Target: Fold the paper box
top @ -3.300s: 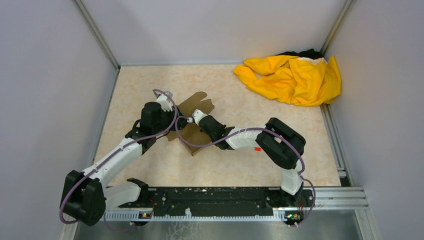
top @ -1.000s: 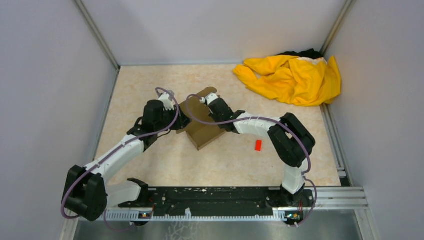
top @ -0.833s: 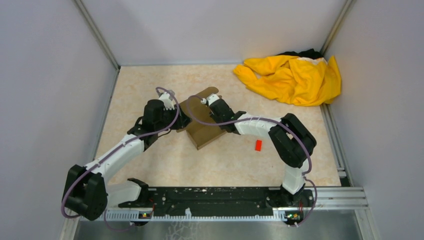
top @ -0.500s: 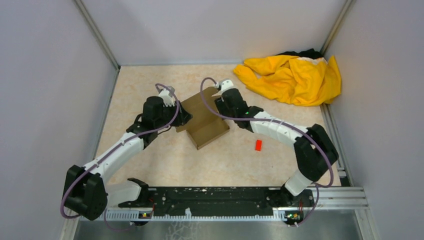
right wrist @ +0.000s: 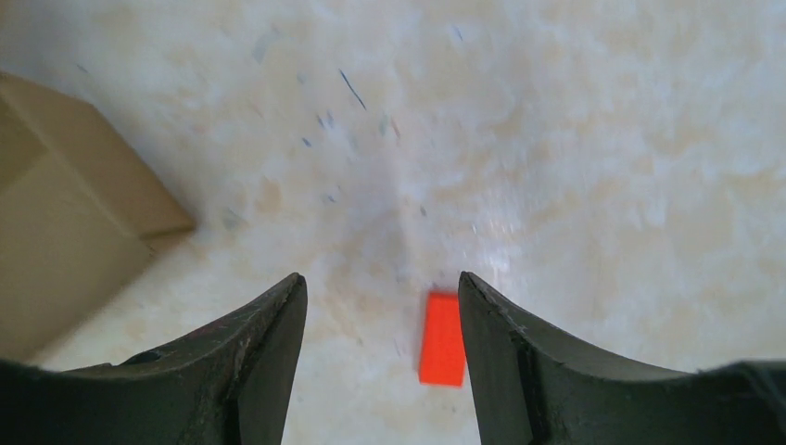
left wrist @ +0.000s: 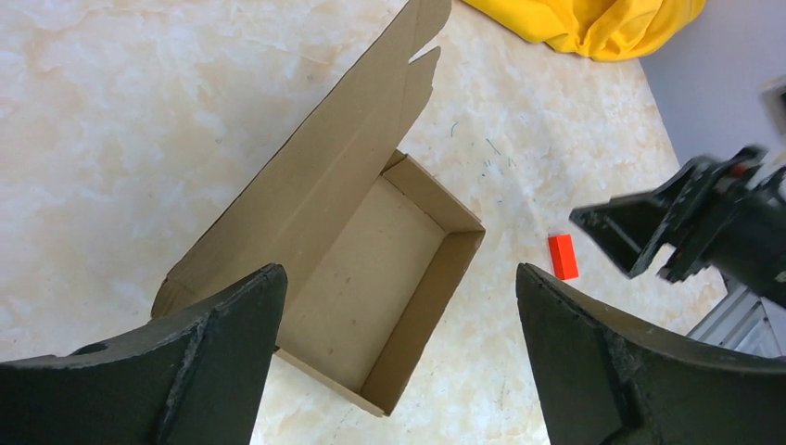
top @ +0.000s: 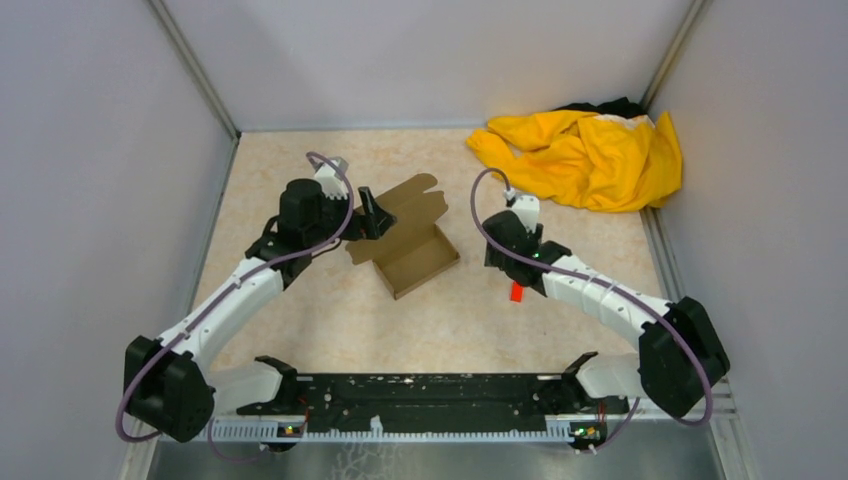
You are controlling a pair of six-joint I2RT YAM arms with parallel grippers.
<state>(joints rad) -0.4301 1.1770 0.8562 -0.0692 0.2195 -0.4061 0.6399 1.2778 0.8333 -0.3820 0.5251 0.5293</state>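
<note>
You're working in a robotics lab test cell: plain pale panel walls framed by aluminium posts box in a marble-patterned surface, and a black mounting rail at its near edge carries two cabled robot arms.

Enclosure: back wall, left wall and right wall are plain pale grey-lilac panels, joined at aluminium corner posts. The tabletop is beige, marbled and evenly lit, with fine dark scuff marks. A black mounting rail runs along the near edge.
</note>
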